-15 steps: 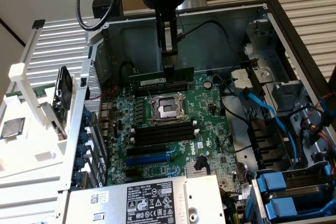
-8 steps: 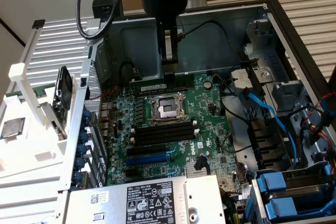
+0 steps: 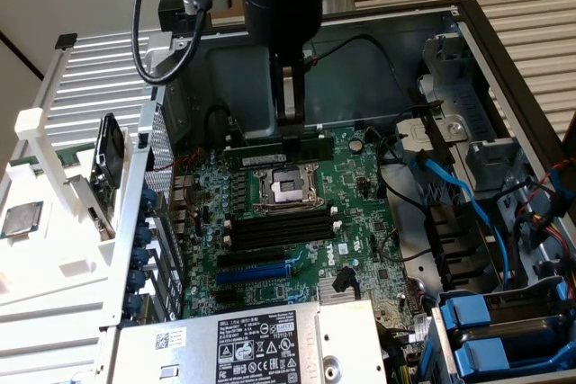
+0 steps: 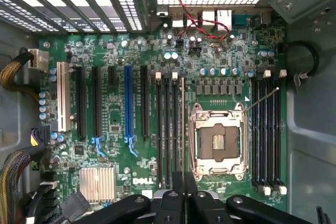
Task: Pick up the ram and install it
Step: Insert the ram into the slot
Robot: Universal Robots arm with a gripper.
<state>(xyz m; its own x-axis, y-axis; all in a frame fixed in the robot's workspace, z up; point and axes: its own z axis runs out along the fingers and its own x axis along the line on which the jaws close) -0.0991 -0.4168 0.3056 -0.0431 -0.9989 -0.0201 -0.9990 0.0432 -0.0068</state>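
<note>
Pincer (image 3: pixel 292 130) clamped on ram (image 3: pixel 261 148). Ram edge-down directly below pincer, long axis parallel with memory slots (image 4: pixel 167 129) beside processor socket (image 4: pixel 218 140).

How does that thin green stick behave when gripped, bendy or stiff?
Probably stiff: the ram looks straight though the hand pinches it only mid-length. Likely light, being so thin edge-on. Perhaps fragile, as bare circuit board.
</note>
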